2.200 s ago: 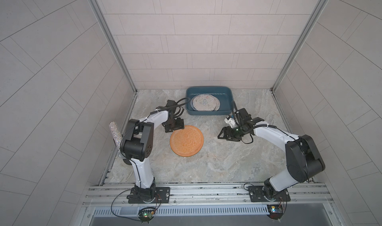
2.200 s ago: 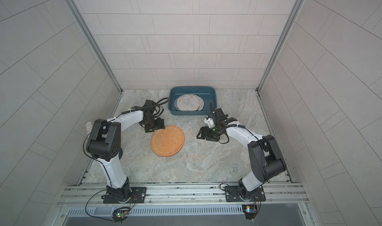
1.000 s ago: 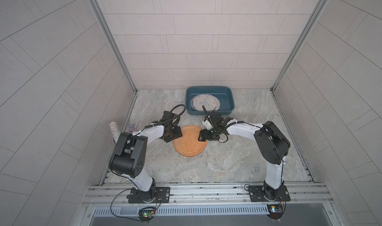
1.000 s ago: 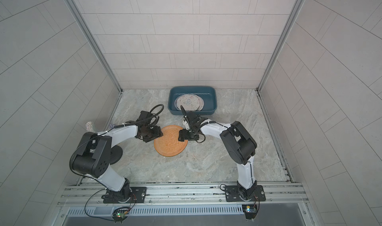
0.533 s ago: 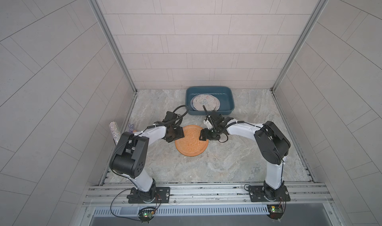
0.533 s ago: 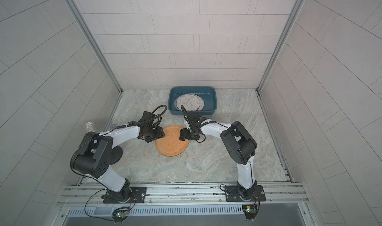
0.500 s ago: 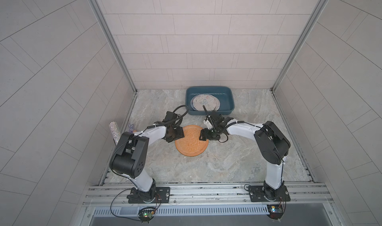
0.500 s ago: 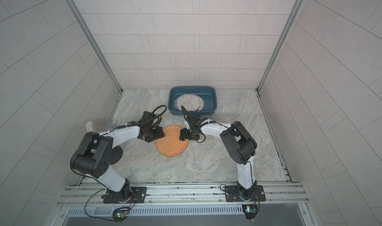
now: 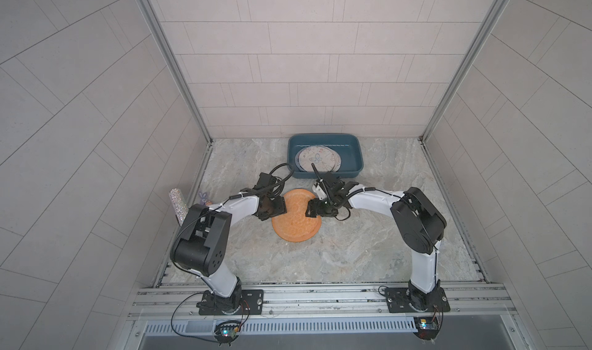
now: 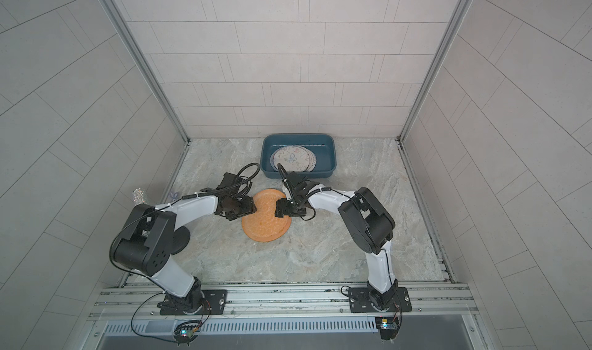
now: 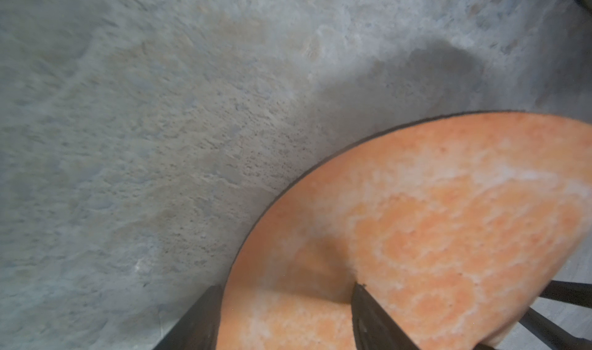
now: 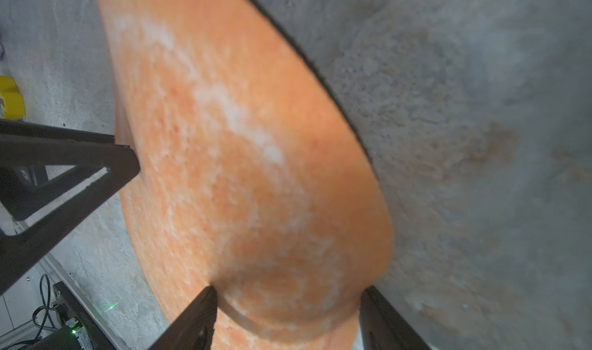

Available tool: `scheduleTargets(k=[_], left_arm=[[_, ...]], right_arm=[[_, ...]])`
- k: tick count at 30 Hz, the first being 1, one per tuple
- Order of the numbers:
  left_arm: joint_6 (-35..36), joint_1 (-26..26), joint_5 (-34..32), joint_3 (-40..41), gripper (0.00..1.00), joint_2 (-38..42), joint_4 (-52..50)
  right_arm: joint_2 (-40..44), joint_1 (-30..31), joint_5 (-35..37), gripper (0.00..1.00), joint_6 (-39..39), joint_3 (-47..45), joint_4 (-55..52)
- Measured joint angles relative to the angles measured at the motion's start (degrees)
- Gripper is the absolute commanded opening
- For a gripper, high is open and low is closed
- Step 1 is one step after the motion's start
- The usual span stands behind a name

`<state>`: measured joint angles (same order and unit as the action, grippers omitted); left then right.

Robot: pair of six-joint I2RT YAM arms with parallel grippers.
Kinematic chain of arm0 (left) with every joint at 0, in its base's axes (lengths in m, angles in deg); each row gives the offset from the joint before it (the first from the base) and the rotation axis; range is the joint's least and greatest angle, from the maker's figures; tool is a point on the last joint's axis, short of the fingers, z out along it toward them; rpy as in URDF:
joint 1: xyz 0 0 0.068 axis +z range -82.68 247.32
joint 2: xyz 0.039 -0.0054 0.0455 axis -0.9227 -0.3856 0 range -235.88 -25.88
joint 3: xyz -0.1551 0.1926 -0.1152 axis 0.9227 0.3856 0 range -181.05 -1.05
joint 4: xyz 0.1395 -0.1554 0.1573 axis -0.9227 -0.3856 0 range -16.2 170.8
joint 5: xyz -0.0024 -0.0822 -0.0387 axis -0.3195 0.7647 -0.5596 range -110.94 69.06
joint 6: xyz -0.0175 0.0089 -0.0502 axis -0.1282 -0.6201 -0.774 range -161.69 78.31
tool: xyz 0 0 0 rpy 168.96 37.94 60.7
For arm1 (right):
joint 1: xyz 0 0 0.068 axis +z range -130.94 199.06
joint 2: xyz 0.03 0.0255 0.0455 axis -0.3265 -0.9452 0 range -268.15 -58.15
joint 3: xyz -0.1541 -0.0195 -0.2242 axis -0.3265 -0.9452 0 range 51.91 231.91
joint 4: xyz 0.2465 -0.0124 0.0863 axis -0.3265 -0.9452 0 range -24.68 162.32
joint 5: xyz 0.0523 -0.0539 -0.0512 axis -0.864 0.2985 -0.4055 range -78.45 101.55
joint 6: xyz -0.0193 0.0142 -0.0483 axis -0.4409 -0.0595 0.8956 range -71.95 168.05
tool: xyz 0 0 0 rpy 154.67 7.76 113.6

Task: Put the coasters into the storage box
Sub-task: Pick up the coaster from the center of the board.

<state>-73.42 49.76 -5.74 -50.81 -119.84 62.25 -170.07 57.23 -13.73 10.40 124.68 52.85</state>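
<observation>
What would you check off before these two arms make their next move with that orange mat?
1. Both grippers at the orange coaster: ok. The left gripper and the right gripper sit at opposite edges of it.
2. Firm grip on it: ok. In the right wrist view the jaws have it squeezed between them.
3. Coaster lifted off the table: not yet.
4. Room in the storage box: ok. The printed coasters lie toward one side, with bare floor beside them.
5. Box close by: ok. It stands just beyond the orange coaster, at the back of the table.
</observation>
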Motion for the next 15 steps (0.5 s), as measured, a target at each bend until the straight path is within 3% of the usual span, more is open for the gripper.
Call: scheduleTargets(k=[7,15], left_arm=[[0.0,-0.1,-0.1,0.0,0.68,0.0,0.1],[0.0,-0.5,0.4,0.2,0.69,0.0,1.0]], right_arm=[[-0.5,0.4,0.0,0.55,-0.5,0.0,0.6],[-1.2,1.1,-1.0,0.18,-1.0,-0.3,1.4]])
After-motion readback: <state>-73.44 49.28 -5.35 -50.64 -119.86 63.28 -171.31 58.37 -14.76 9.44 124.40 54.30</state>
